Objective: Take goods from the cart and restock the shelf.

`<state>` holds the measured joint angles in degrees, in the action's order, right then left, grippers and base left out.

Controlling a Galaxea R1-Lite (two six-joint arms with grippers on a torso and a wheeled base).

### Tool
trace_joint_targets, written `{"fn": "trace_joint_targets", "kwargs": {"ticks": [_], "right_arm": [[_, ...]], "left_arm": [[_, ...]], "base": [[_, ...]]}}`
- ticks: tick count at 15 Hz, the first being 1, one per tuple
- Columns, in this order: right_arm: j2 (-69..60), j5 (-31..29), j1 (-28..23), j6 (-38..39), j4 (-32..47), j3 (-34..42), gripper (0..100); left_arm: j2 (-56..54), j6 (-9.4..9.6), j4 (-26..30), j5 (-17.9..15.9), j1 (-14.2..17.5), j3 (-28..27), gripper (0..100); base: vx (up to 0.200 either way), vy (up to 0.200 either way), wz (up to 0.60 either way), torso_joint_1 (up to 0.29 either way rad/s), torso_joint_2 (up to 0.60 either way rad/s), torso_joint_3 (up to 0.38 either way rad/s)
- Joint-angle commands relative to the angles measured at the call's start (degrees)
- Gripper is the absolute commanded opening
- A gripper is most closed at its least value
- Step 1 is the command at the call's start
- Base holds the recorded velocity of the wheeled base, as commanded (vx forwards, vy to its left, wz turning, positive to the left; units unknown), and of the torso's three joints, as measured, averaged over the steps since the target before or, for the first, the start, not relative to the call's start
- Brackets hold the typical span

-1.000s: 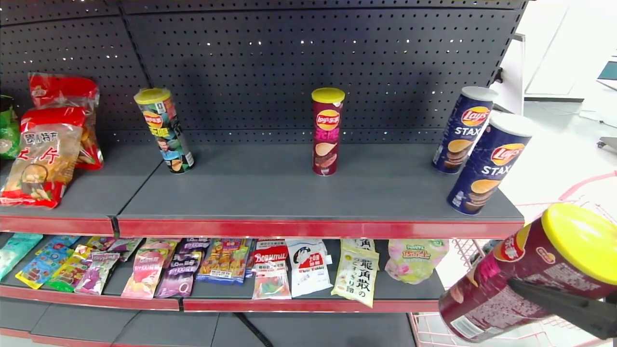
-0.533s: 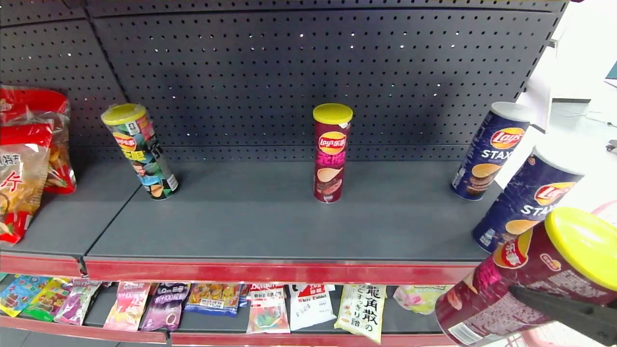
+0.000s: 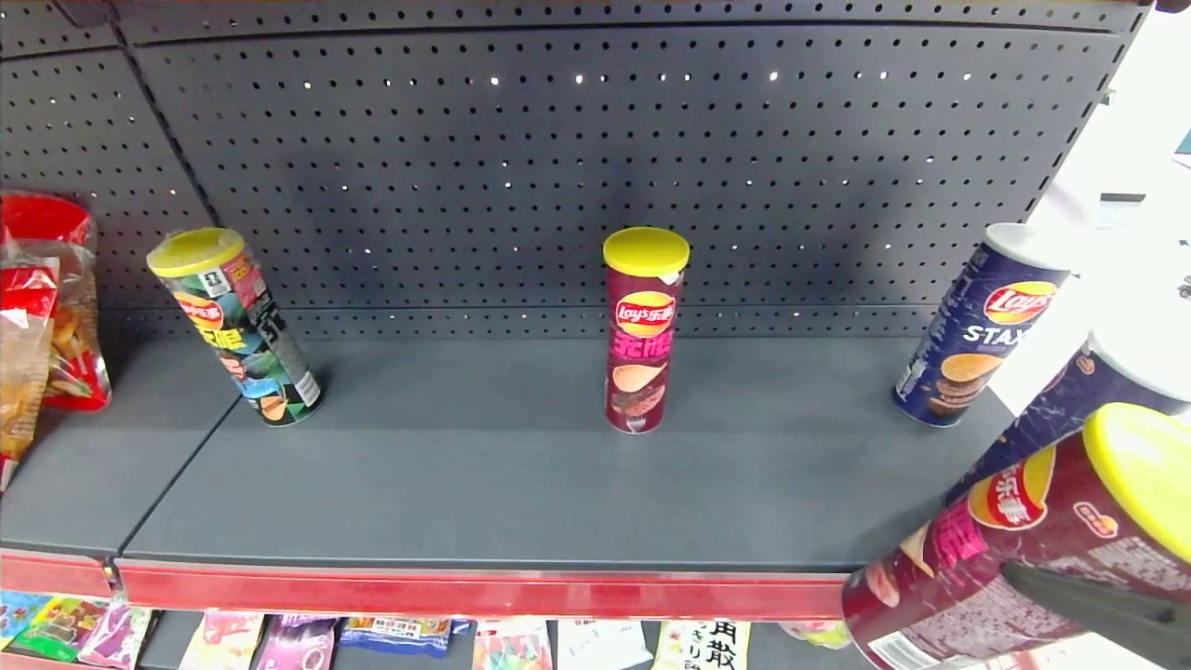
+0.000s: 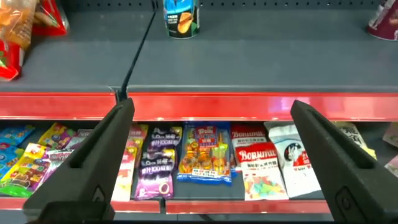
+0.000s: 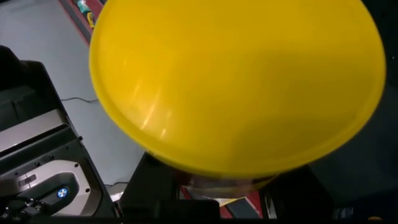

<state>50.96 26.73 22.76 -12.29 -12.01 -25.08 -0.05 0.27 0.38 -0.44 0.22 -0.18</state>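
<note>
My right gripper [image 3: 1028,582] is shut on a maroon chips can [image 3: 1014,549] with a yellow lid [image 5: 236,81]. It holds the can tilted, low at the right, just in front of the shelf's red front edge [image 3: 465,591]. A matching maroon can [image 3: 640,335] stands upright mid-shelf near the back. A multicoloured can [image 3: 237,330] stands at the left and a blue can [image 3: 977,340] at the right. A second blue can [image 3: 1070,409] is partly hidden behind the held one. My left gripper [image 4: 211,155] is open and holds nothing, level with the lower shelf.
Red snack bags [image 3: 37,307] lie at the shelf's left end. A perforated back panel [image 3: 558,140] closes the shelf behind. Bare grey shelf [image 3: 465,465] lies in front of and between the cans. Several snack packets [image 4: 205,152] fill the lower shelf.
The head view has closed in on the upper shelf, so the lower shelf has slid almost out of the picture. The held can keeps its place at lower right.
</note>
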Motion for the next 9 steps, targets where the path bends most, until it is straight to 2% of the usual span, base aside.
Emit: {"fn": "trace_joint_targets", "kwargs": {"ticks": [1,2,9], "right_arm": [[-0.24,-0.02,0.00,-0.02,-0.03,0.12,0],[-0.24,-0.02,0.00,-0.02,-0.03,0.20,0],[-1.03,0.07,0.00,-0.02,0.05,0.20,0]], "left_arm": [[0.05,0.00,-0.03,0.00,0.04,0.01,100],[0.05,0.00,0.06,0.00,0.04,0.01,100],[0.05,-0.27,0.06,0.00,0.04,0.01,100]], "base": [[0.200,0.000,0.00,0.002,0.00,0.007],[0.200,0.000,0.00,0.007,0.00,-0.002],[0.000,0.000,0.00,0.000,0.00,0.000]]}}
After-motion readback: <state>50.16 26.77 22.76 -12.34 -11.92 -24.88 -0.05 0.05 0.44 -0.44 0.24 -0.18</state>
